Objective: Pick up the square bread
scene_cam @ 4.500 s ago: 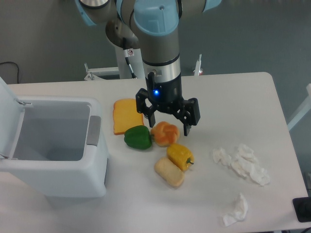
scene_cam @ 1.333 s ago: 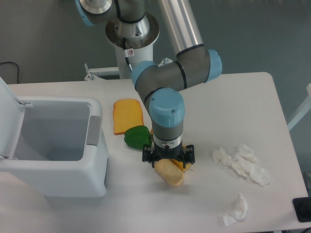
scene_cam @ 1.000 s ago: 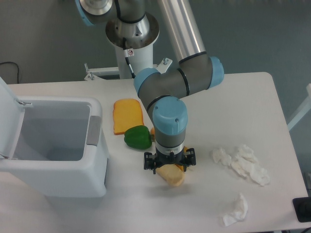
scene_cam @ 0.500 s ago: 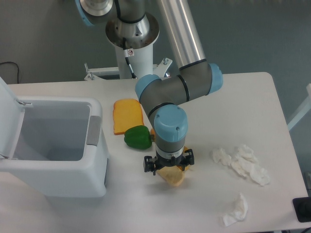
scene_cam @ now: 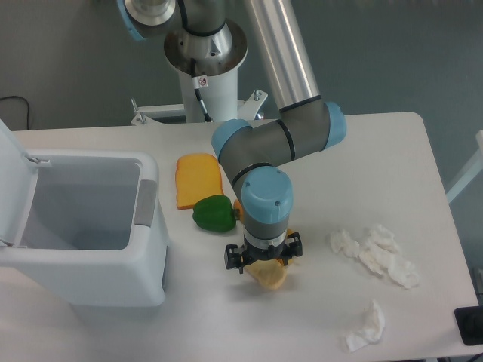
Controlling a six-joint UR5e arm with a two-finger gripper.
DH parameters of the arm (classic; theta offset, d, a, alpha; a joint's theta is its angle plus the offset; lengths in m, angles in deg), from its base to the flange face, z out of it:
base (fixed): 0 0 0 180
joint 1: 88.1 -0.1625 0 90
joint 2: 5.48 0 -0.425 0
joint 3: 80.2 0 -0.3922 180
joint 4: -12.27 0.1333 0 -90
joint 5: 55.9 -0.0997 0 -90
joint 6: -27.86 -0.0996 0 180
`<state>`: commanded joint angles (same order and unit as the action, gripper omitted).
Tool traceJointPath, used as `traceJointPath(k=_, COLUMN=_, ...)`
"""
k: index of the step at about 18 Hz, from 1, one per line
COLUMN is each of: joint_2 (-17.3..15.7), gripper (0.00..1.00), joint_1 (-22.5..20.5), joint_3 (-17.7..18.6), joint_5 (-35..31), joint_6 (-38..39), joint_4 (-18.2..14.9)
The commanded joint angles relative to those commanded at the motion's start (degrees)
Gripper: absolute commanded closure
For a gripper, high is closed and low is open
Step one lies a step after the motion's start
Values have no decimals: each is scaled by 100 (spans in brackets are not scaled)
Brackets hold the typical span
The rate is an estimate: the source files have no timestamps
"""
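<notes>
Gripper has dropped lower than a second ago, now straddling the square bread near the table's front edge, mid-width. Fingers look fully open; grasp not confirmed. Lowering further seems next.

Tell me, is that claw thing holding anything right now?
No. The gripper sits low over the square bread, which lies on the table.

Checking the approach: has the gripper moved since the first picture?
Yes. The gripper has come forward and down, from behind the green pepper to the square bread nearer the table's front edge.
</notes>
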<state>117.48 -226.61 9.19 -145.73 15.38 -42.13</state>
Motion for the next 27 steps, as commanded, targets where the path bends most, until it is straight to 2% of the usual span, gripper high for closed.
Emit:
traceJointPath(k=13, joint_2=88, gripper=0, joint_1=-53, joint_3=35, joint_5=-9, joint_6=149, joint_4=70)
traceJointPath(k=27, joint_2=202, gripper=0, joint_1=-35, joint_3=-132, joint_5=-26, joint_6=527, joint_4=79)
